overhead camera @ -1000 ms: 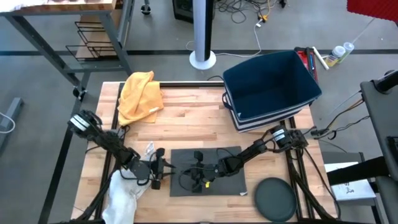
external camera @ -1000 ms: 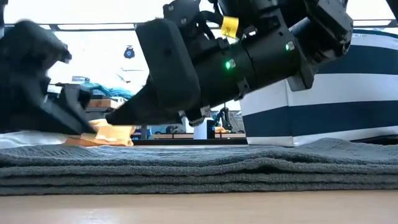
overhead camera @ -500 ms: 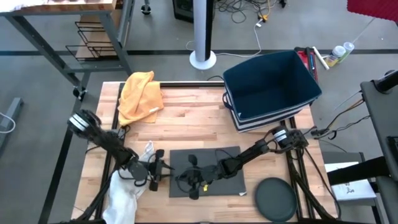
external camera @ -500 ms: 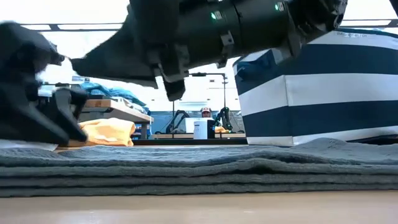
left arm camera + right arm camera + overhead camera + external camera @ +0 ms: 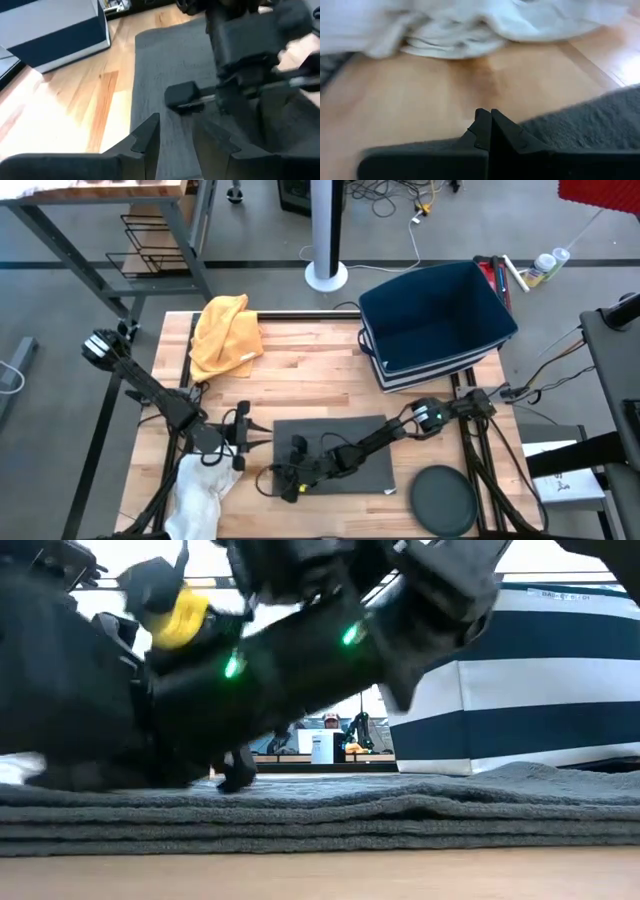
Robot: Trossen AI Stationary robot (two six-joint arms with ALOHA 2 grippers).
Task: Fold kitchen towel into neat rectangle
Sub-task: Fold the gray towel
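**High view: right arm sweeps to the towel's left edge**

Grey towel (image 5: pixel 340 452) lies folded in a flat rectangle at bench (image 5: pixel 300 360) front centre. Right gripper (image 5: pixel 288 478), jaws shut and empty, has slid from mid-towel to its left edge, pressing flat. Left gripper (image 5: pixel 245 442) has backed off beside it, jaws part open, empty. Likely final smoothing.

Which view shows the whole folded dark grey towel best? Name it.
The high view: the folded dark grey towel shows as a rectangle. The low view shows only its stacked edge; both wrist views show only part of it.
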